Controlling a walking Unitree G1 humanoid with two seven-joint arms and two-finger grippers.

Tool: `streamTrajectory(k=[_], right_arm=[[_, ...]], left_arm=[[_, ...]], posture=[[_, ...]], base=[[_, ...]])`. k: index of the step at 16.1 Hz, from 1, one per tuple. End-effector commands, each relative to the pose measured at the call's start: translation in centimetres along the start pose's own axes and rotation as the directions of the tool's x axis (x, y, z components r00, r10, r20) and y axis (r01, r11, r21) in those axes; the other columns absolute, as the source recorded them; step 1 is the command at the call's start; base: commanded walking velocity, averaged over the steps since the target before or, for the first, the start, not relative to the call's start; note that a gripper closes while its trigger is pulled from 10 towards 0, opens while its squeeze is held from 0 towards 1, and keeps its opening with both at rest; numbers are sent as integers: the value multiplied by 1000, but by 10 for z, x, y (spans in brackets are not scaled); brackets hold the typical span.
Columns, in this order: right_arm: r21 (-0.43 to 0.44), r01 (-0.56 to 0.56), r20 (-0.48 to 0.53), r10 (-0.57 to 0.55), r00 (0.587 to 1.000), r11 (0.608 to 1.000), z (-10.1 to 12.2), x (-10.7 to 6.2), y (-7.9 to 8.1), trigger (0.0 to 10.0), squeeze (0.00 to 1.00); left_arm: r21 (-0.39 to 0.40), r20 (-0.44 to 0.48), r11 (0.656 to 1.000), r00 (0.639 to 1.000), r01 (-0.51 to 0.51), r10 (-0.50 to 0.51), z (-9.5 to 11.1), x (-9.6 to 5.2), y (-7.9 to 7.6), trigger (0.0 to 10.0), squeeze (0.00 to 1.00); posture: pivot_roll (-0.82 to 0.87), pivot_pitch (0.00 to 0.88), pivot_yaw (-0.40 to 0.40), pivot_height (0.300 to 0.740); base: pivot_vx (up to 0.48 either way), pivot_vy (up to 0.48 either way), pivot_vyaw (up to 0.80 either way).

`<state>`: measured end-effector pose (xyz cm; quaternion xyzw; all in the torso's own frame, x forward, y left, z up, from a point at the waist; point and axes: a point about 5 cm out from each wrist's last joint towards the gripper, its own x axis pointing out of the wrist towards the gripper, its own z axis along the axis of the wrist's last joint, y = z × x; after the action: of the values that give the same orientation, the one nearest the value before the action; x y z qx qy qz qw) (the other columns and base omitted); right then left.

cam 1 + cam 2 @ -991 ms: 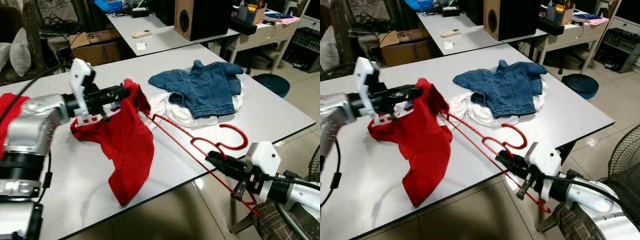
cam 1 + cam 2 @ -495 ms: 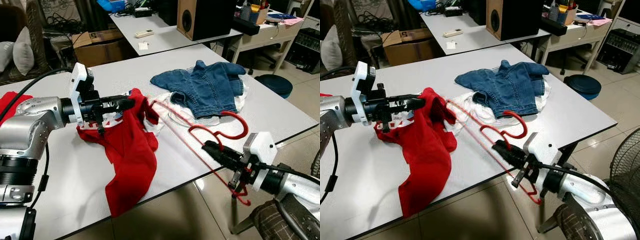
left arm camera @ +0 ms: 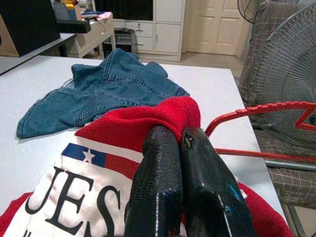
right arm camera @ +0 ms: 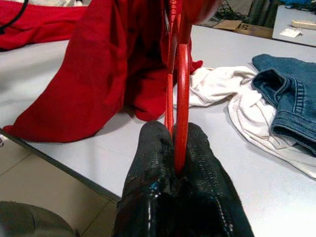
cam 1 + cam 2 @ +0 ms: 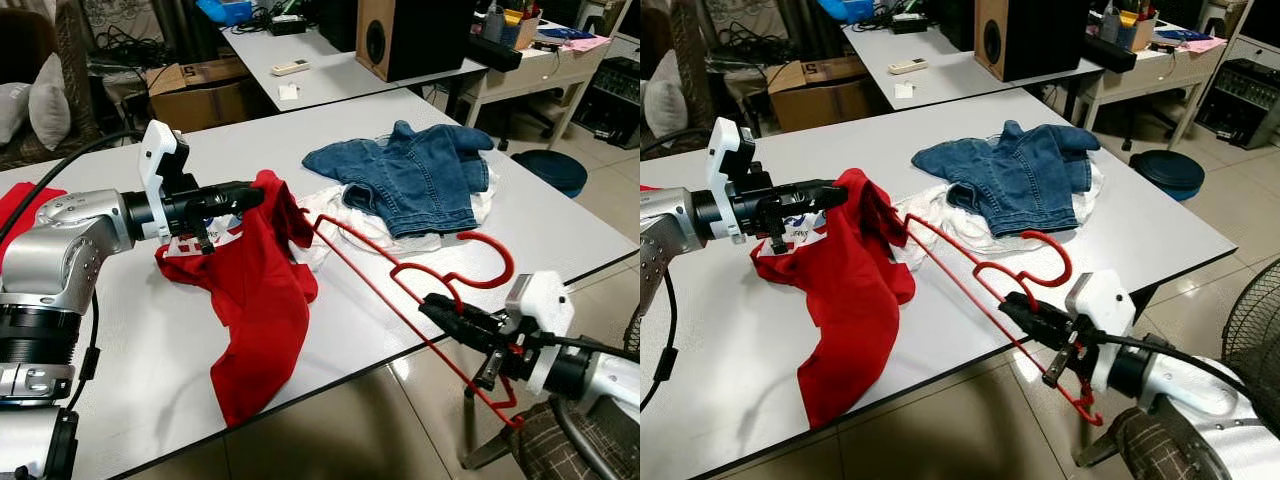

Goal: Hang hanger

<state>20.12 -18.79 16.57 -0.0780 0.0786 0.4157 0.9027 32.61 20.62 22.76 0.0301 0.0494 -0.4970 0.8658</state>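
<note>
Hanger (image 5: pixel 400 275): 1; red shirt (image 5: pixel 255 300): 1

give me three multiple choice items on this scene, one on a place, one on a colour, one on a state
1. Where does the blue denim jacket lie?
A. on the floor
B. on white cloth on the table
C. on the speaker

2. What colour is the wire hanger?
A. red
B. black
C. silver

3. What is the left pincer doing?
A. hanging open
B. shut on the red shirt
C. shut on the hanger

Answers:
1 B: the blue denim jacket rests on the white cloth.
2 A: the wire hanger, clamped in the right pincer, is red.
3 B: the left pincer pinches the red shirt.
</note>
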Motion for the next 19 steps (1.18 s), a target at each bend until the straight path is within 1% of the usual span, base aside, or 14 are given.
streamTrajectory(k=[1, 3, 7, 8, 10, 12, 15, 17, 18, 19], right_arm=[[-4, -6, 12, 6, 1000, 1000, 4, -1, -1, 10000, 0], [8, -16, 7, 16, 1000, 1000, 2, 3, -2, 10000, 0], [21, -54, -1, 54, 999, 998, -1, 10, -2, 10000, 0], [20, -52, -3, 52, 999, 998, -2, 11, -2, 10000, 0], [11, -20, -9, 20, 1000, 1000, -2, 16, -9, 10000, 0], [16, -21, 1, 21, 1000, 1000, -1, 18, -9, 10000, 0], [16, -37, 9, 37, 999, 999, 2, 16, -7, 10000, 0], [13, -42, 11, 42, 999, 999, 3, 13, -6, 10000, 0], [11, -39, 10, 39, 999, 999, 4, 11, -6, 10000, 0], [8, -21, 8, 21, 1000, 1000, 4, 10, -9, 10000, 0]], left_arm=[[8, 18, 1000, 1000, 21, -21, 6, 1, -2, 0, 0], [5, 19, 999, 998, 51, -51, 5, 3, -7, 0, 0], [0, 29, 998, 997, 64, -64, 5, 10, -12, 0, 0], [0, 29, 997, 997, 75, -75, 5, 10, -14, 0, 0], [-10, 28, 992, 992, 124, -124, 6, 10, -22, 0, 0], [-12, 19, 991, 991, 135, -135, 4, 10, -25, 0, 0], [-13, -1, 995, 995, 104, -104, 0, 8, -23, 0, 0], [-6, -12, 997, 997, 76, -76, -1, 6, -20, 0, 0], [-7, -15, 997, 997, 72, -73, -1, 6, -20, 0, 0], [-13, -16, 996, 996, 91, -91, -2, 7, -21, 0, 0]], posture=[[-4, 0, 53, 740], [-4, 0, 50, 740], [2, 0, 36, 740], [3, 0, 35, 740], [7, 0, 30, 740], [8, 0, 28, 740], [11, 0, 22, 740], [10, 0, 22, 740], [10, 0, 22, 740], [2, 0, 28, 740]], base=[[0, 0, 0], [0, 0, 0], [0, 0, 0], [0, 0, 0], [0, 0, 0], [0, 0, 0], [0, 0, 0], [0, 0, 0], [0, 0, 0], [0, 0, 0]])
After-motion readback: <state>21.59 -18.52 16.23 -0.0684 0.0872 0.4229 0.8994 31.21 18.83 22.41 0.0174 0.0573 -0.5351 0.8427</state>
